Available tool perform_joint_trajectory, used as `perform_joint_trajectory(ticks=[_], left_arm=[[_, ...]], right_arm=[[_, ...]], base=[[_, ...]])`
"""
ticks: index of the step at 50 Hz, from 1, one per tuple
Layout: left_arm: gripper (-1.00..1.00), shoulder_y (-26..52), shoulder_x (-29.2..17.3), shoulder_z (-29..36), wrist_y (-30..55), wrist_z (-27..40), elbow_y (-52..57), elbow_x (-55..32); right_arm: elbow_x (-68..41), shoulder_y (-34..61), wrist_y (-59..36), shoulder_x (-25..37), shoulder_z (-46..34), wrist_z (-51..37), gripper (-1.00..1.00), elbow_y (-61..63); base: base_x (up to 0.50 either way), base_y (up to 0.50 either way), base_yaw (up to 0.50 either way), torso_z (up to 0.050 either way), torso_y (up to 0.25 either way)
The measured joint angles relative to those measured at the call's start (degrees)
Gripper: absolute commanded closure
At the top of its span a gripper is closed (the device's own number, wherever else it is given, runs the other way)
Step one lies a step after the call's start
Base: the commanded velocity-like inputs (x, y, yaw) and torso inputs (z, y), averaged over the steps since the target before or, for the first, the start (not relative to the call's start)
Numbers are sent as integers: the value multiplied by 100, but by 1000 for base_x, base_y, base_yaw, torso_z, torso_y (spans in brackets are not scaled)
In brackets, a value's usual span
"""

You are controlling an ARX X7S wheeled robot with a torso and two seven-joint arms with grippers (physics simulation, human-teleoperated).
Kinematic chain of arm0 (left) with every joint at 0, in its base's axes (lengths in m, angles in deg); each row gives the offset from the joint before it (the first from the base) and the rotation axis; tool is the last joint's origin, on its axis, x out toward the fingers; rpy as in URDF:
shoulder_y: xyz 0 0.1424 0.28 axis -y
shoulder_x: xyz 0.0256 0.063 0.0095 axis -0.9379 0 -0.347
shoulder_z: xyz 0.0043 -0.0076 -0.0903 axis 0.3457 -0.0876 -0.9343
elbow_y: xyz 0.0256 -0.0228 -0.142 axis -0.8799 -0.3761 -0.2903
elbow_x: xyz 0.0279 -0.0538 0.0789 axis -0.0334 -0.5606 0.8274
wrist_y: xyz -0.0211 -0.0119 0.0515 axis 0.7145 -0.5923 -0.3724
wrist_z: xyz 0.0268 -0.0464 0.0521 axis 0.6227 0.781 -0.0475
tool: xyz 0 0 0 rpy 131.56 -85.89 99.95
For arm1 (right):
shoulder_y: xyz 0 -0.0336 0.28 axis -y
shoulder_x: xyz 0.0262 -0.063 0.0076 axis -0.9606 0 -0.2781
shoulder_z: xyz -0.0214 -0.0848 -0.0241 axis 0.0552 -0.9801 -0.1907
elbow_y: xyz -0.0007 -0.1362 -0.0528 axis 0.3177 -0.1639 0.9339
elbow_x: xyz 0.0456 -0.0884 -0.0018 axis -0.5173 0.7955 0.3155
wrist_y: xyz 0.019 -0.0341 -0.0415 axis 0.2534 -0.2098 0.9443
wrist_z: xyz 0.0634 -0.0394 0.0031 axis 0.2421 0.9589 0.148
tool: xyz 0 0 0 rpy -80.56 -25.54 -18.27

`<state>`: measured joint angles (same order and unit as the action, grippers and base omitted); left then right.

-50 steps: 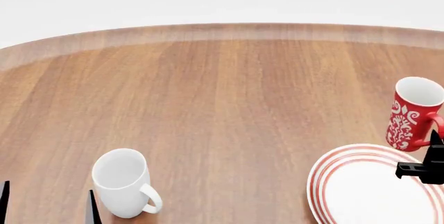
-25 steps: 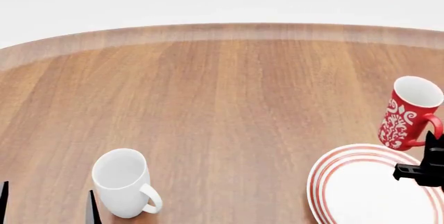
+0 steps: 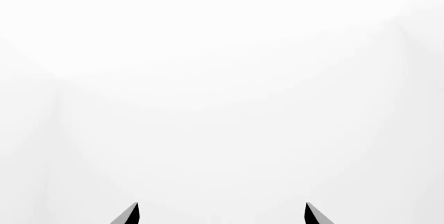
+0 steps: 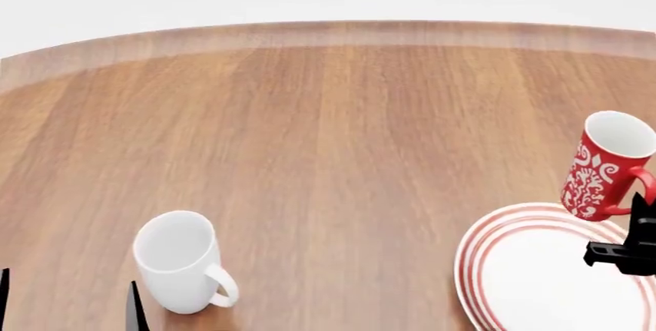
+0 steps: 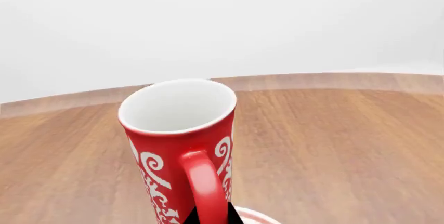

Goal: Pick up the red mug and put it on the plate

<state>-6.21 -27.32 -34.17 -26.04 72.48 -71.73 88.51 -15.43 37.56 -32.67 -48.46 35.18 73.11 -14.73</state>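
Wooden desk [image 4: 339, 131] is carrying the plate and white mug. Plate [image 4: 533, 285] is sitting at the near right. White mug [image 4: 180, 263] is standing upright at the near left. Red mug [image 4: 600, 173] is tilting in the air over the plate's far rim, the right gripper [image 5: 210, 214] pinching its handle. Left gripper [image 3: 220, 213] is sitting empty, tips spread apart.

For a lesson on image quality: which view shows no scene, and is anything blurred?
Left wrist view: blank white, only the left end effector tips showing. Head view: sharp, evenly lit, red mug tilted by the plate. Right wrist view: sharp.
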Motion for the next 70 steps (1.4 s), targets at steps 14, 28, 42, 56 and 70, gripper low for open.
perform_joint_trajectory(ticks=[14, 28, 42, 56, 70], left_arm=[[-100, 38, -24, 55, -59, 113, -30, 56], [-100, 77, -58, 139, -94, 205, -48, 62], [-100, 110, -92, 218, -94, 295, -49, 70], [-100, 139, -125, 289, -86, 389, -44, 88], [-100, 199, -163, 410, -165, 476, -89, 59]], right_arm=[[196, -23, 8, -6, 202, 22, 100, 0], [446, -12, 12, -23, 348, -39, 100, 0], [692, 30, 55, -80, 474, -71, 100, 0], [826, 26, 76, -108, 614, -68, 100, 0], [958, -27, 54, -117, 823, -36, 100, 0]], base=[[0, 0, 0, 0, -114], [0, 0, 0, 0, -114], [0, 0, 0, 0, -113], [0, 0, 0, 0, -113], [0, 0, 0, 0, -6]])
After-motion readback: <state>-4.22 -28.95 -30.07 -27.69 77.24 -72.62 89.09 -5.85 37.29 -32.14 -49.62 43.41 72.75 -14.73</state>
